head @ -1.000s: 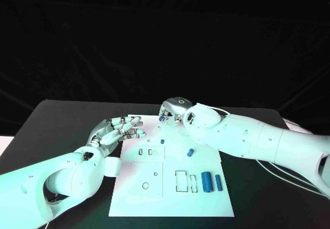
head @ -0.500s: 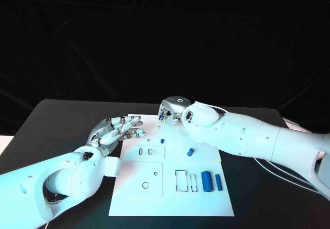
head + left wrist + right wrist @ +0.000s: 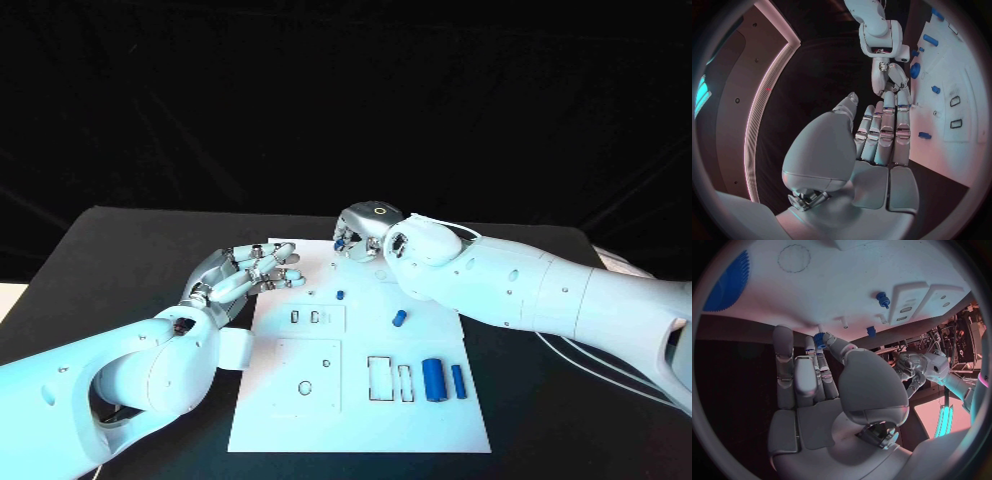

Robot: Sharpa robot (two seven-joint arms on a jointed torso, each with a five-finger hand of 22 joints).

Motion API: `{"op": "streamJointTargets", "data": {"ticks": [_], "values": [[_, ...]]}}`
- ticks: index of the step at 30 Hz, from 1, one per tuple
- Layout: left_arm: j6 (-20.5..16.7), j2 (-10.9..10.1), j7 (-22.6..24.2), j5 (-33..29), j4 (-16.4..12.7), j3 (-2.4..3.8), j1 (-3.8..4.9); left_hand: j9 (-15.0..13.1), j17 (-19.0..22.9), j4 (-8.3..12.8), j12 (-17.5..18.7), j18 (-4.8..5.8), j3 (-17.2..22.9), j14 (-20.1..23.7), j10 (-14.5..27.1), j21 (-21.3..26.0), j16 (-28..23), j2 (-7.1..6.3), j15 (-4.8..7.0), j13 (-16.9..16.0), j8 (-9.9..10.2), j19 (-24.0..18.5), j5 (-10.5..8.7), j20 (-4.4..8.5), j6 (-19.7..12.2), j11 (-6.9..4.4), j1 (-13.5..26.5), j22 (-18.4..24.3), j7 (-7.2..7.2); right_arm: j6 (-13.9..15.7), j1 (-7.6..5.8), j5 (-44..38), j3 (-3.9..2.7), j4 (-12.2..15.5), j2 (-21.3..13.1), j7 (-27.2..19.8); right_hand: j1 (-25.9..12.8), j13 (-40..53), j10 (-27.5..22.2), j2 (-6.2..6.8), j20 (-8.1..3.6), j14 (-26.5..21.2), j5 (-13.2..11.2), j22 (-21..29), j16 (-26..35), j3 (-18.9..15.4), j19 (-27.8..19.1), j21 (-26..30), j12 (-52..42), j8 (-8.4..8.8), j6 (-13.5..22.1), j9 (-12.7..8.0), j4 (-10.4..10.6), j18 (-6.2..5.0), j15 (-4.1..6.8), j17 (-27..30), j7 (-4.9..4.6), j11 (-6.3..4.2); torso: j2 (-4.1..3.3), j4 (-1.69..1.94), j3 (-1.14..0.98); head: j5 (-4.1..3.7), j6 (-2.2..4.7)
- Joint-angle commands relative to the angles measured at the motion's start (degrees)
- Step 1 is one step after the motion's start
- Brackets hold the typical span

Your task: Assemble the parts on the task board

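Blue part [image 3: 819, 339] pinched by right hand [image 3: 361, 236]

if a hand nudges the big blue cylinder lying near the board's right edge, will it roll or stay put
Probably rolls: the big blue cylinder looks round and lies on its side on the smooth task board. It looks stiff, likely plastic and light. It could knock the slimmer blue cylinder beside it.

task board [image 3: 361, 415]: white, flat on the surface | two long blue parts [image 3: 434, 380] lay side by side near its right edge | small blue part [image 3: 400, 319] lay tilted mid-board | tiny blue part [image 3: 340, 296] farther back
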State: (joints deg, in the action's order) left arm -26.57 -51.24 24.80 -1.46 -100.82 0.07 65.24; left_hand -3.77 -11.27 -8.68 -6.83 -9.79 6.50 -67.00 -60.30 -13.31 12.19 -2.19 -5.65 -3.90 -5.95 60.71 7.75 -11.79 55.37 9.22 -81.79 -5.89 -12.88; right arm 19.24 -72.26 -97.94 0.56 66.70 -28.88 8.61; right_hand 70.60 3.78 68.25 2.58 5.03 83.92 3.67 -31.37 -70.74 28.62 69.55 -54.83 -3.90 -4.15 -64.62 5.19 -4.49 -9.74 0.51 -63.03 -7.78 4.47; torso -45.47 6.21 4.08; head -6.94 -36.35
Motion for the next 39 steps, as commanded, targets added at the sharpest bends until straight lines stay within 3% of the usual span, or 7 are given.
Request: {"op": "streamJointTargets", "data": {"ticks": [1, 18, 22, 24, 26, 33, 39], "values": [[1.13, 0.01, 0.22, 0.37, -0.11, 0.05, 0.08, 0.05, -0.05, 0.40, 0.35, -0.54, 0.00, 0.18, 0.25, 0.36, -0.35, -0.01, -0.30, 0.06, 0.37, 0.23, -0.17, -0.14, -0.01, 0.23, -0.20, 0.05, -0.15, 0.22, 0.45, -0.88, 0.25, 0.54, -0.32, 0.31, 0.80, 0.07, 0.43, -0.04, 0.09, 2.17, 0.17, -0.14, -0.35, 0.28, -0.18, -0.35, -0.18, -0.18, -0.68, 0.22, 0.06, -0.19, -0.04, -0.10, 0.07, -0.17, -0.04, 0.01, 0.01, 0.04, -0.03], [1.14, -0.01, 0.12, 0.37, -0.09, 0.05, 0.08, 0.05, -0.09, 0.47, 0.37, -0.54, 0.02, 0.21, 0.27, 0.40, -0.39, -0.01, -0.31, 0.06, 0.39, 0.23, -0.17, -0.15, -0.03, 0.24, -0.22, 0.07, -0.16, 1.16, 0.58, -0.34, 0.24, 1.45, -0.72, 0.10, 0.33, -0.08, 0.14, 0.84, 0.01, 2.12, -0.14, -0.08, -0.57, -0.14, -0.46, -0.57, 0.23, 0.20, -0.27, 0.20, 0.68, -0.25, -0.09, -0.15, -0.08, -0.05, -0.13, 0.15, 0.09, -0.10, -0.04], [1.15, -0.03, 0.06, 0.37, -0.10, 0.05, 0.09, 0.05, -0.12, 0.53, 0.41, -0.54, 0.03, 0.22, 0.32, 0.43, -0.41, -0.03, -0.32, 0.07, 0.43, 0.23, -0.17, -0.15, -0.07, 0.26, -0.23, 0.09, -0.18, 1.74, 0.58, -0.03, 0.24, 1.08, -0.59, 0.61, -0.23, -0.32, -7.19, 3.34, 0.86, 0.34, -0.39, 3.61, 3.45, -1.62, -3.18, 2.08, 0.49, 0.62, 7.07, -1.48, 1.23, -0.63, -1.80, 5.14, -2.47, 1.97, -0.12, 0.14, 0.11, -0.14, 0.01], [1.16, -0.04, 0.02, 0.37, -0.10, 0.05, 0.09, 0.05, -0.12, 0.53, 0.41, -0.54, 0.03, 0.22, 0.32, 0.43, -0.41, -0.03, -0.32, 0.07, 0.43, 0.23, -0.17, -0.15, -0.07, 0.26, -0.23, 0.09, -0.18, 2.00, 0.58, 0.05, 0.24, 0.93, -0.55, 0.84, 0.20, -0.27, -11.29, 4.03, 1.45, -0.38, -0.59, 3.89, 4.84, -3.20, -3.76, 2.52, 0.36, 0.60, 13.16, -1.67, 1.37, -0.74, -1.93, 6.92, -2.34, 2.31, -0.13, 0.15, 0.12, -0.20, 0.04], [1.17, -0.05, -0.01, 0.37, -0.10, 0.05, 0.10, 0.05, -0.12, 0.53, 0.41, -0.54, 0.03, 0.22, 0.32, 0.43, -0.41, -0.03, -0.32, 0.07, 0.43, 0.23, -0.17, -0.15, -0.07, 0.26, -0.23, 0.09, -0.18, 2.13, 0.57, 0.10, 0.24, 0.87, -0.55, 0.93, 0.69, -0.19, -12.64, 4.11, 1.57, -0.58, -0.60, 4.06, 5.31, -4.31, -3.93, 2.69, 0.21, 0.68, 14.90, -1.58, 1.52, -0.83, -2.06, 7.60, -2.28, 2.38, -0.14, 0.18, 0.12, -0.22, 0.01], [1.19, -0.13, -0.09, 0.37, -0.05, 0.05, 0.12, 0.06, -0.16, 0.59, 0.47, -0.54, 0.02, 0.24, 0.39, 0.47, -0.45, -0.06, -0.33, 0.08, 0.47, 0.23, -0.18, -0.16, -0.13, 0.29, -0.22, 0.11, -0.22, 3.53, 0.57, 0.55, 0.24, 2.13, -1.54, 0.60, 2.18, 0.06, -11.57, 3.15, 1.54, -0.20, -0.37, 4.28, 4.97, -5.84, -3.72, 2.69, -1.07, -0.06, 12.29, -1.09, 1.82, -0.91, -2.00, 7.54, -2.28, 2.26, -0.12, 0.14, 0.10, -0.30, -0.02], [1.29, -0.50, -0.11, 0.37, 0.01, 0.05, 0.13, 0.06, -0.16, 0.60, 0.48, -0.54, 0.02, 0.24, 0.40, 0.48, -0.45, -0.06, -0.34, 0.08, 0.48, 0.23, -0.19, -0.16, -0.14, 0.30, -0.22, 0.11, -0.22, 4.20, 0.50, 3.47, -0.94, 9.36, -7.57, 1.36, 2.26, 1.05, -3.50, 2.84, 1.01, 2.15, 0.53, 0.69, -1.05, -6.02, -1.16, -0.50, -5.01, -0.28, 9.68, -1.00, 2.76, -0.39, -0.96, 0.17, -1.89, 1.02, -0.10, -0.14, 0.03, -0.27, 0.04]]}}
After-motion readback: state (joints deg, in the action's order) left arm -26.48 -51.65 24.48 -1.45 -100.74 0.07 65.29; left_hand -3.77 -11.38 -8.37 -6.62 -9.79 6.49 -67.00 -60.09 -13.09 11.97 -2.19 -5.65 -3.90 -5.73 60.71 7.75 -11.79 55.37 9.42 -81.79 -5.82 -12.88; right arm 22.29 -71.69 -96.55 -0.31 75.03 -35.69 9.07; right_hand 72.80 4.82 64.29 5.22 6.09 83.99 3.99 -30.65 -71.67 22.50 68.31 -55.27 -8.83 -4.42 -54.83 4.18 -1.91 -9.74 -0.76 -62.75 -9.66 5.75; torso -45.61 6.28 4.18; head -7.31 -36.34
